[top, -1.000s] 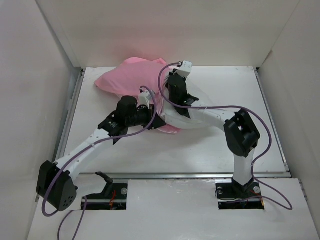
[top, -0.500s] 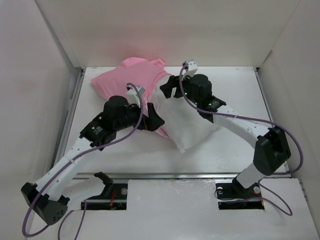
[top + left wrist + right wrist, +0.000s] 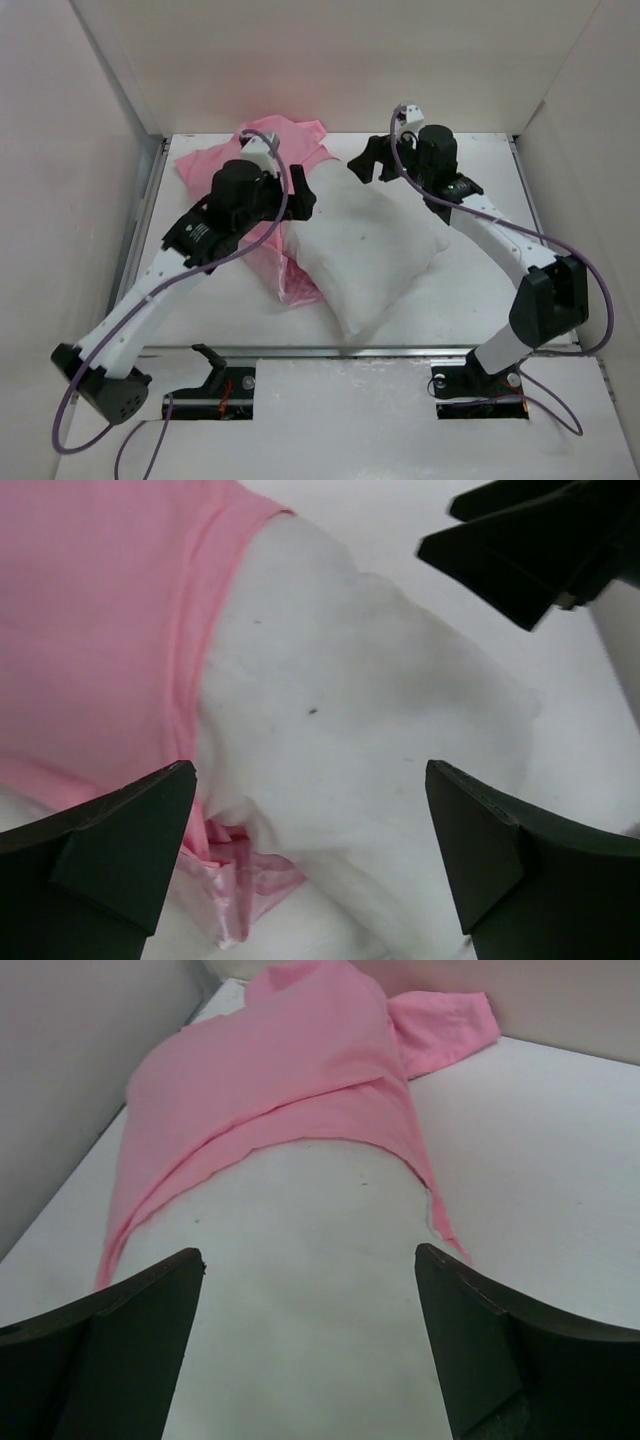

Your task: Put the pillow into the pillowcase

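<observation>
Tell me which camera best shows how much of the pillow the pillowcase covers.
Top external: nearly the whole pillow shows, only its far-left end under the pillowcase. Left wrist shows the hem crossing one corner; right wrist shows pink fabric draped over the far end.

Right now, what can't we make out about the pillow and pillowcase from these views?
1. How deep the pillow sits in the pillowcase: in the top view the left arm covers the join. In both wrist views the pink cloth hides the pillow's far end.
2. The pillowcase's full extent: in the left wrist view it is cut off by the top and left edges.
3. The pillow's near end: in the right wrist view it is cut off by the bottom edge and the right fingers.
</observation>
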`<state>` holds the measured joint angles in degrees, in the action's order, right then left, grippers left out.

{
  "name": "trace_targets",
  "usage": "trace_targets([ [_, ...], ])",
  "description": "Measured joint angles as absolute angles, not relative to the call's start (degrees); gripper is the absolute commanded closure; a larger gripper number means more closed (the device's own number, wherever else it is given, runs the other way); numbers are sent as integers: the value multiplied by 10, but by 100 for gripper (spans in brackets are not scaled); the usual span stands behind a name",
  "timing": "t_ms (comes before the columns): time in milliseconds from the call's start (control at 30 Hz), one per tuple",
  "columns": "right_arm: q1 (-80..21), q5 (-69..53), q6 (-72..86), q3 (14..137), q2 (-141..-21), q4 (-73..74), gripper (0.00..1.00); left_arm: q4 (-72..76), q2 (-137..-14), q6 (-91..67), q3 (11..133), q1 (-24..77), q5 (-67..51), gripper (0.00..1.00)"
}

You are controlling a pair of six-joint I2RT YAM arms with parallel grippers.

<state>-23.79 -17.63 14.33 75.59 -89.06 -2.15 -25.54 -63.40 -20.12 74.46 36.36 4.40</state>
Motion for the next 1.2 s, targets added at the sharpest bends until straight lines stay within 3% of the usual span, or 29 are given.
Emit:
trace_targets([
  [333,-218,-225,122,806,-1031,9,8,-269,-955,-156,909,319,106,7],
  [533,-210,-263,120,802,-1058,13,17,-259,-976,-147,880,314,90,7],
  [633,-211,-308,120,774,-1056,-1,19,-243,-969,-149,860,301,69,18],
  [667,-215,-319,120,759,-1053,-7,19,-240,-969,-149,857,295,63,31],
  [800,-247,-328,117,703,-1021,-22,20,-237,-983,-152,858,272,48,61],
  [1100,-377,-320,81,704,-956,18,20,-254,-1034,-129,929,246,55,63],
  [1133,-382,-311,76,709,-956,36,20,-251,-1034,-126,936,246,56,56],
  [1167,-385,-308,74,714,-956,41,20,-246,-1034,-124,941,246,56,56],
  [1200,-387,-291,69,718,-954,52,20,-238,-1033,-121,943,247,56,39],
])
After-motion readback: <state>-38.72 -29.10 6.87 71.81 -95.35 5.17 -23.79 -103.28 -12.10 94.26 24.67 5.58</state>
